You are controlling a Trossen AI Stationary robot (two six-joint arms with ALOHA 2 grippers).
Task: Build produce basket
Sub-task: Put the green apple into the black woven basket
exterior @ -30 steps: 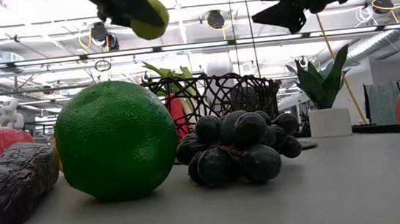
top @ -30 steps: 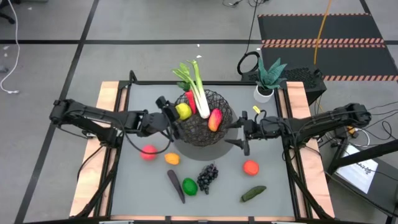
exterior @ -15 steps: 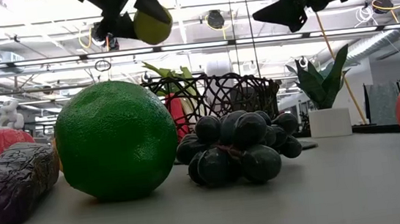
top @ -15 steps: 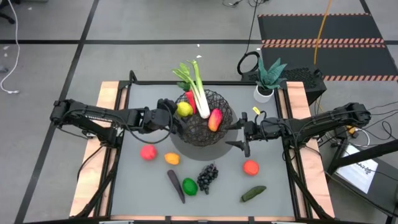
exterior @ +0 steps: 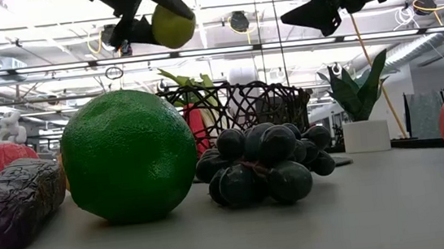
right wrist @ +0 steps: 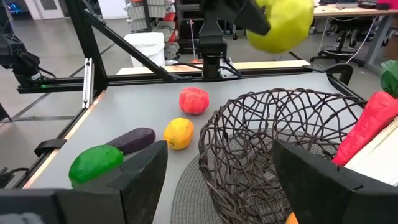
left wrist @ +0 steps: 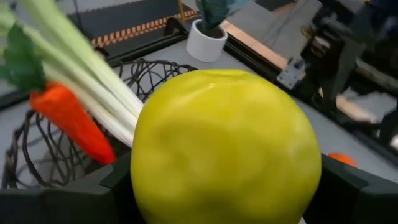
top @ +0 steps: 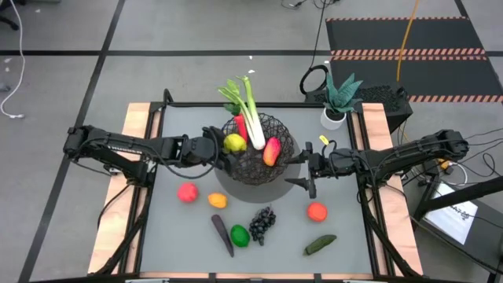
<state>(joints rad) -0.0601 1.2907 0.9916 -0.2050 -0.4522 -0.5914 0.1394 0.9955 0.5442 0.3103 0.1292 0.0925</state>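
Left gripper point(top: 228, 145) is clamping the yellow-green fruit point(top: 233, 142) w/ jaws wide around it, hovering over the basket's point(top: 259, 161) left rim, mid-tabletop. Right gripper point(top: 302, 170) is waiting beside the basket's right side, jaws apart, nothing in them. Already in the basket: leek point(top: 250, 112), carrot point(top: 241, 128), a red-orange fruit point(top: 272, 150). Still lying toward the tabletop's near edge: red fruit point(top: 187, 192), orange fruit point(top: 218, 200), eggplant point(top: 222, 234), green fruit point(top: 240, 234), grapes point(top: 262, 224), another red fruit point(top: 317, 211), cucumber point(top: 320, 244). Approx. a third done, I'd judge.

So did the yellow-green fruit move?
Yes. The left gripper carried the yellow-green fruit rightward, further over the basket rim.
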